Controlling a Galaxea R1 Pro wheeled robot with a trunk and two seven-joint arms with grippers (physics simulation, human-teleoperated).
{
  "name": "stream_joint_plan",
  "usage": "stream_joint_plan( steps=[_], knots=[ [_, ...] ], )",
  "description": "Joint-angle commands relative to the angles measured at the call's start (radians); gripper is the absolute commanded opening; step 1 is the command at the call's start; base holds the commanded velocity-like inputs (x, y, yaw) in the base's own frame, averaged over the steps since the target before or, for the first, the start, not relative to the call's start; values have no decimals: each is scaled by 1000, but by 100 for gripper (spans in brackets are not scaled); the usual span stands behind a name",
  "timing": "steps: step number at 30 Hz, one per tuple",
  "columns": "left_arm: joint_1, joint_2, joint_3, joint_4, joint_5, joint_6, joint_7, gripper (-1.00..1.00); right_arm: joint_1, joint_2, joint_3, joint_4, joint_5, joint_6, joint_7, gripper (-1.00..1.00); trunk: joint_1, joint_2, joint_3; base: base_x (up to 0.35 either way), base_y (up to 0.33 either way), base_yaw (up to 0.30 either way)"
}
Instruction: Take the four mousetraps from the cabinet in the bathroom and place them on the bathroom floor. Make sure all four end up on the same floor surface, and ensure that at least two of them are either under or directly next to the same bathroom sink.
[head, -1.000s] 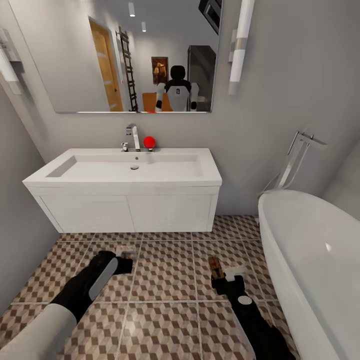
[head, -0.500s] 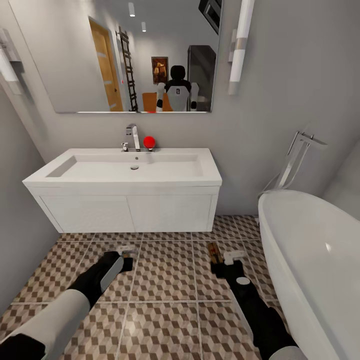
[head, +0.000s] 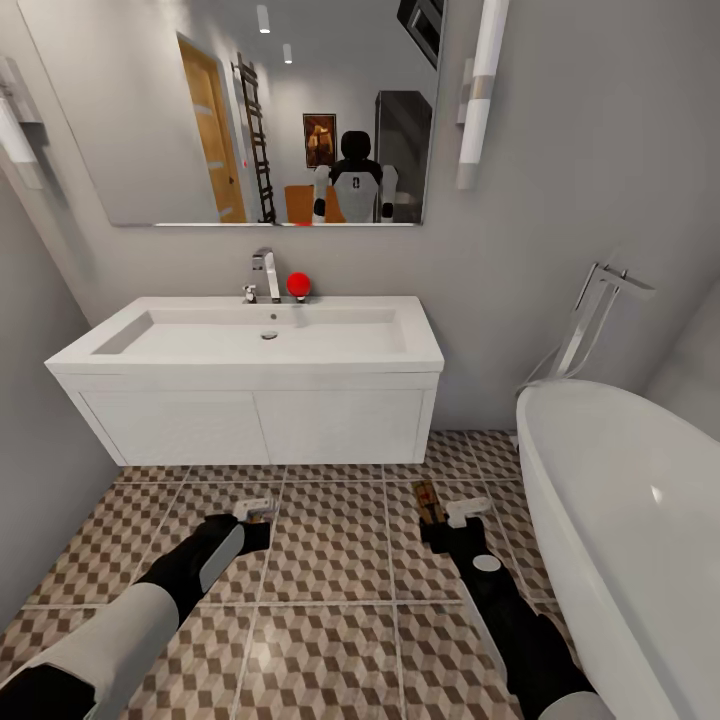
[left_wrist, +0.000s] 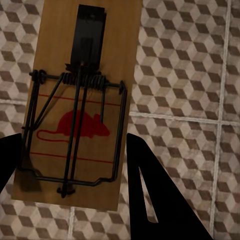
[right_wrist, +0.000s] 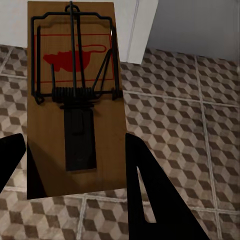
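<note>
White sink (head: 250, 345) over cube-tiled bathroom floor (head: 330, 560). Both arms low before it, each claw clamping a mousetrap lengthwise along its fingers, long axis toward the vanity: left gripper (head: 258, 515) on left mousetrap (left_wrist: 77, 100), right gripper (head: 445, 515) on right mousetrap (head: 429, 501). Since earlier, both reached slightly further forward. Wrist views show red mouse prints.

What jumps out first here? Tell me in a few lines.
Each wrist view shows a wooden mousetrap with a red mouse print between dark fingers: the left mousetrap and the right mousetrap. Both hang low over the cube-patterned bathroom floor, in front of the white sink. A big white bathtub stands at the right.
</note>
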Motion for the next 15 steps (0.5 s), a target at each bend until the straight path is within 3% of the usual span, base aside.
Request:
stream_joint_plan(
  steps=[1,11,15],
  knots=[
    [-1,1,-8,-2,7,4,8,-100,0,-1,2,-2,7,7,-5,-100,0,-1,-1,0,0,0],
    [0,1,-8,-1,8,6,8,-100,0,4,3,-2,7,7,-8,-100,0,-1,-1,0,0,0],
    [0,1,-8,-1,7,6,8,-100,0,3,3,-2,6,7,-8,-100,15,-29,-13,0,0,0]
  ],
)
